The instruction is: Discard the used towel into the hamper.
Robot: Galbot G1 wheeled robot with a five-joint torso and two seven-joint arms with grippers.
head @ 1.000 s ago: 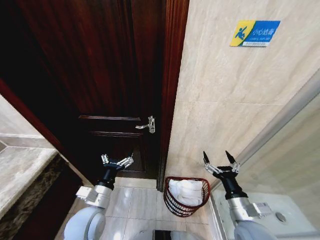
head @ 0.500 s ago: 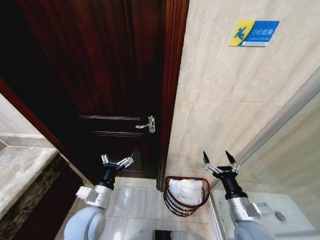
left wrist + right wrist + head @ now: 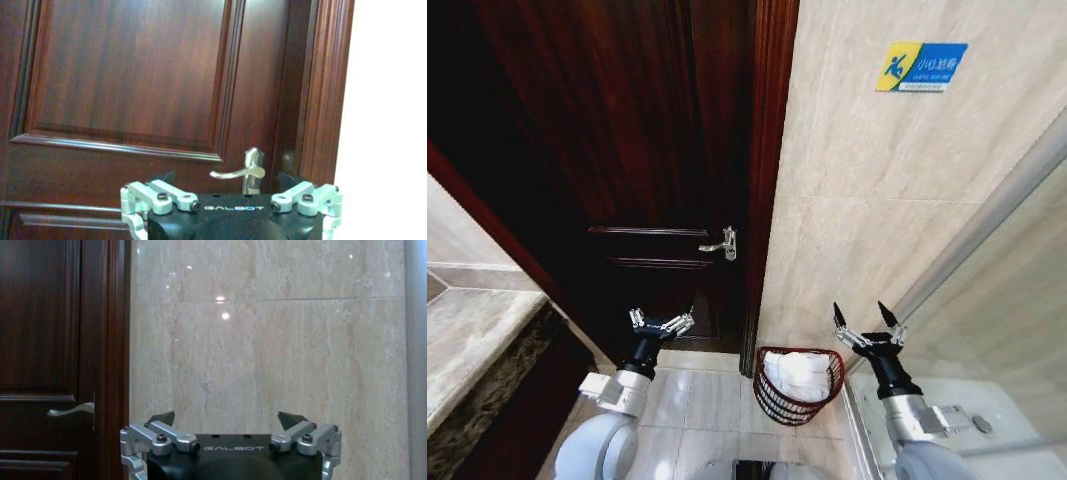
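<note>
Though ribs partly hide it, a towel (image 3: 797, 373) fills the hamper (image 3: 772, 390).

Two pale grey rounded arms with silver cuffs and black wrists, left tool (image 3: 661, 322) and right tool (image 3: 867, 322) each built of silver linkages with black screws, black pointed fingertips (image 3: 161, 417), "GALBOT" printed in white on black housings

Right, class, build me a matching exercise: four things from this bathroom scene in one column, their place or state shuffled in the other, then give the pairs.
Things:
1. dark red-brown wire hamper
2. white folded towel
3. silver lever door handle
4. blue and yellow sign

Place or state:
A. high on the beige tiled wall
B. on the dark wooden door
C. on the floor by the door frame
D. lying inside the basket

Pairs: 1-C, 2-D, 3-B, 4-A
</note>
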